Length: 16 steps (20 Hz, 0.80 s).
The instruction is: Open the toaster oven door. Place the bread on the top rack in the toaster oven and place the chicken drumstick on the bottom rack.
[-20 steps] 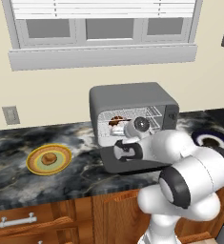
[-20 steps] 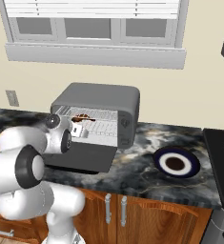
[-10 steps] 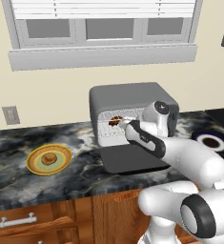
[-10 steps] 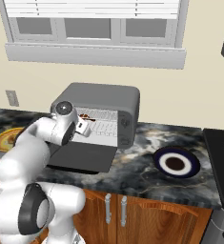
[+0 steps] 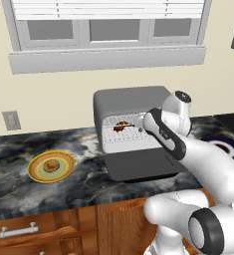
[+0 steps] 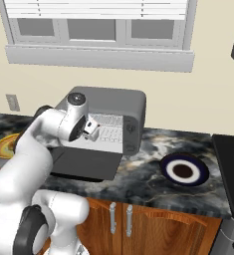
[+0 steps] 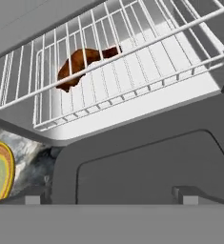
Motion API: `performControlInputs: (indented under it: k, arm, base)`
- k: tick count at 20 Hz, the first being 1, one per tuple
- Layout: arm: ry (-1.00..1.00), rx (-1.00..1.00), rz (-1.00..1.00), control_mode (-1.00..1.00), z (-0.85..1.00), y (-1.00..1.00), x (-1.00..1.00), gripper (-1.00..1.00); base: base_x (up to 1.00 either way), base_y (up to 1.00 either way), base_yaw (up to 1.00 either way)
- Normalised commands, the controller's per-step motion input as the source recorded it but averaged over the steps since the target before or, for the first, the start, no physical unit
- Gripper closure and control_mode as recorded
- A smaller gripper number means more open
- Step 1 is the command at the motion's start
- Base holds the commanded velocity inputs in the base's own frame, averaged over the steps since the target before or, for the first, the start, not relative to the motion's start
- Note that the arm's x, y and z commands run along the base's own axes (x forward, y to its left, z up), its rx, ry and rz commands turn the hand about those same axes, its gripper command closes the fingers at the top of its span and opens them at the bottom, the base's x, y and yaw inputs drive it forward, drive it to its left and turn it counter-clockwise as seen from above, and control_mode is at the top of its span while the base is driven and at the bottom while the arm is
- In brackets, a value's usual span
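Note:
The dark grey toaster oven [image 5: 131,99] stands at the back of the counter. Its door [image 5: 141,165] lies folded down flat in front. The reddish-brown chicken drumstick [image 5: 121,125] lies inside on a wire rack. In the hand view the drumstick [image 7: 82,64] shows through the bars of the rack [image 7: 132,62] above it. My gripper [image 5: 141,128] hovers open at the oven mouth above the door [image 7: 147,162], with nothing between its fingertips [image 7: 33,198]. The tan bread [image 5: 51,165] rests on a yellow-green plate [image 5: 36,172] to the left of the oven.
A white plate with a dark blue rim [image 6: 183,169] lies right of the oven, and a stove edge [image 6: 233,164] lies beyond it. Wooden cabinet fronts [image 6: 123,219] run below the marbled counter [image 5: 83,184]. A wall socket [image 5: 11,120] is at the left.
The arm's elbow has swung down and to the right, and the hand has turned at the oven mouth. The drumstick has stayed on its rack and the jaws remain open.

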Motion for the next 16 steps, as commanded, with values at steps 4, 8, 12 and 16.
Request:
performControlInputs:
  k: [4, 8, 12, 16]
  arm:
    - [0.00, 0.06, -0.05, -1.00, 0.03, -0.13, -0.37, -1.00]
    - [-0.06, 0.17, -0.05, -1.00, 0.16, -0.22, -0.22, -1.00]
    - [-0.12, 0.13, -0.04, -1.00, 0.12, -0.21, -0.16, -1.00]
    - [-0.11, 0.10, -0.05, -1.00, 0.01, -0.15, -0.05, -1.00]
  base:
    - [0.00, 0.00, 0.00]
    - [0.00, 0.00, 0.00]
    - [0.00, 0.00, 0.00]
    - [0.00, 0.00, 0.00]
